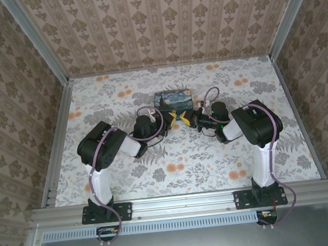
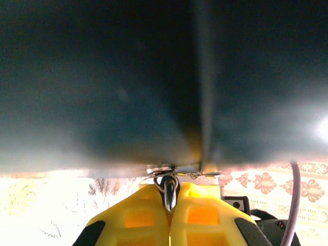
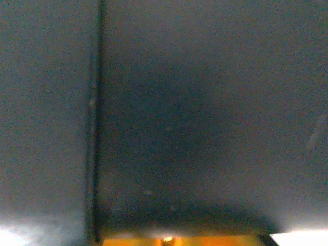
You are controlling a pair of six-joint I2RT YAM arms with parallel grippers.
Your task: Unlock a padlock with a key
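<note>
Between the tips of the left fingers [image 2: 136, 218] sits the padlock [image 2: 169, 192], a small dark bluish metal piece with a little loop around its upper end. The two yellow fingers are pressed together along their inner faces and are clamped on it. Just beyond those fingertips, a thin silver hasp [image 2: 161, 170] runs along the lower edge of the box [image 1: 173, 100], and the padlock's top reaches up to it. The box's dark side rises directly past the fingertips and is badly blurred from this close.

From above, both arms lean toward the middle of the floral bench [image 1: 128, 178], their wrists meeting at the near side of the blue-and-yellow printed box. The left fingers point rightward along that side.

Ahead of the right fingers [image 3: 205, 240] is the same dark box face, with a vertical seam to their left. A narrow orange-yellow strip of them shows at the bottom edge, with a tiny bright speck beside it, so whether they are apart or together cannot be told.
</note>
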